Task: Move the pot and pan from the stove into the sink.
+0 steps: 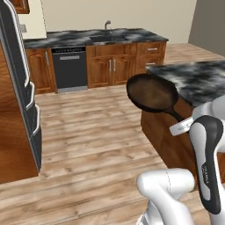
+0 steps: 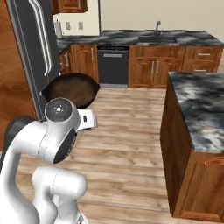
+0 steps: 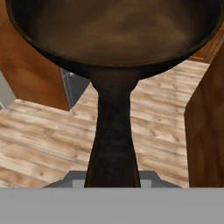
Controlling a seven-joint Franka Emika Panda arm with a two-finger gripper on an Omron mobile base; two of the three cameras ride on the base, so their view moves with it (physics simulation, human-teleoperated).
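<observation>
The shallow dark-brown skillet with the long black handle (image 1: 151, 93), rigid and likely front-heavy, hangs over the wood floor, the jaws clamped narrowly on its handle's end.

Below me the floor (image 1: 88, 132) is pale wood planking, bare where I can see it. A marbled black-and-grey worktop (image 1: 66, 38) runs along the far wall, with the sink (image 1: 102, 39) sunk into it and a slim grey faucet (image 1: 107, 24) standing at its back edge. To my right, a second marbled worktop (image 2: 199, 109) tops the island.
</observation>
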